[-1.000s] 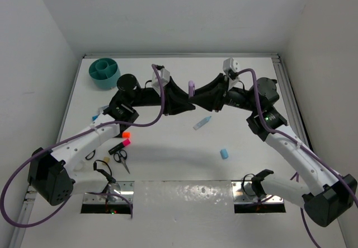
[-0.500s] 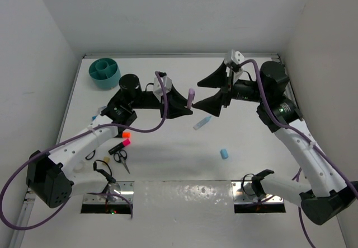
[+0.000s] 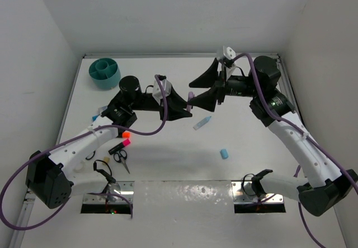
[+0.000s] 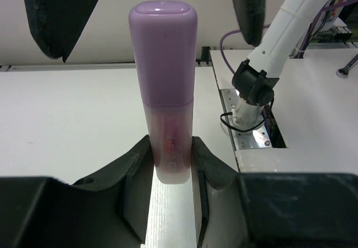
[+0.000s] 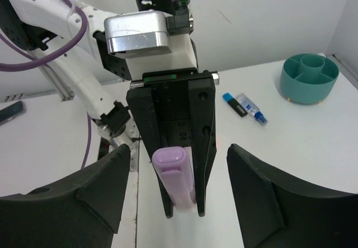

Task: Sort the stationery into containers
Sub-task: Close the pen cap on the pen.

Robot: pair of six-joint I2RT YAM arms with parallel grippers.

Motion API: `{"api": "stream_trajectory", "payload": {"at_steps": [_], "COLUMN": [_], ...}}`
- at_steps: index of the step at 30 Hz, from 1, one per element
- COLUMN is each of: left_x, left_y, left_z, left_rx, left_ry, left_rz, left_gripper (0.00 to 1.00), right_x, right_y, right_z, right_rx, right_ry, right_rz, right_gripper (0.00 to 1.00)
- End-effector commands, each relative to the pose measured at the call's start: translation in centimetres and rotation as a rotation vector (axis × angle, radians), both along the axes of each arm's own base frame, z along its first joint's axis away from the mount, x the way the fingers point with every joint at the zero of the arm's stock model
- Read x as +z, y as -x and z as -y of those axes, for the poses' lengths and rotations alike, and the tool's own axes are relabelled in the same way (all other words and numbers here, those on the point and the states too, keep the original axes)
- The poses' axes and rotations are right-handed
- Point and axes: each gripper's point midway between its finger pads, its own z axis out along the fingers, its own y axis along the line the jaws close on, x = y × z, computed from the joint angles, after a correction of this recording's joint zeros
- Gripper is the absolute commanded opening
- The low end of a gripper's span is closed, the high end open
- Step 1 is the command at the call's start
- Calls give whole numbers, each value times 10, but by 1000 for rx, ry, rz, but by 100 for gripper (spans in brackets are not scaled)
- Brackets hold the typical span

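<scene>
Early stage. Teal cup (image 3: 106, 82) at far-left bench (image 3: 168, 164) corner, nothing visible inside. Light-blue marker (image 3: 202, 122), blue eraser (image 3: 224, 153), scissors (image 3: 121, 157) loose on bench. Left jaws clamped on lilac marker (image 4: 163, 85), upright in mid-air, well apart from cup. Right jaws spread wide, flanking cap, not touching. Marker stubby: lilac cap, translucent pinkish barrel.

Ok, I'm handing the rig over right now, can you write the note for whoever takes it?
Left claw: shut on the purple marker, held above the table.
Right claw: open, fingers either side of the marker, not gripping.
Teal cup: far left corner, nothing visible inside.
Lying loose: light-blue marker, blue eraser, scissors, orange-and-black marker, pink-and-black marker.
Done: nothing sorted yet. Left: everything, starting with the purple marker.
</scene>
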Motion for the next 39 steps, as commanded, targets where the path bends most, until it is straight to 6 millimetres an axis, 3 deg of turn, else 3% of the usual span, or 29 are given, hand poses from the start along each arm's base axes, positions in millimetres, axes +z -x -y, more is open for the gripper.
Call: {"api": "stream_trajectory", "payload": {"at_steps": [1,7,13,18,22,28,32,34,39], "left_x": [18,25,52,57,74,107,111,111,113], "left_y": [10,9,8,4,-13,-11,-8,-6,-9], "left_z": [-1,0,0,-3,-14,-20,-21,-20,-25], "left_rx": [-29,-19,-3,10,77,60,50,45,58], "left_ry": [45,66,149,160,226,321,331,333,333], "left_rz": [58,70,78,66,36,73,84,84,98], "left_gripper": [0,0,0,0,0,0,0,0,0], "right_x": [17,9,-9,-21,-33,-59,-89,-89,-110], "right_y": [5,1,0,1,2,6,5,8,10], "right_z": [-5,-10,-10,-6,-5,-11,-14,-20,-23], "right_rx": [38,40,31,15,4,9,-5,5,9], "right_ry": [-60,-60,-47,-21,-5,24,42,11,28], "right_rz": [45,11,-39,-49,-68,-109,-174,-179,-230], "right_gripper": [66,30,12,0,0,0,0,0,0]}}
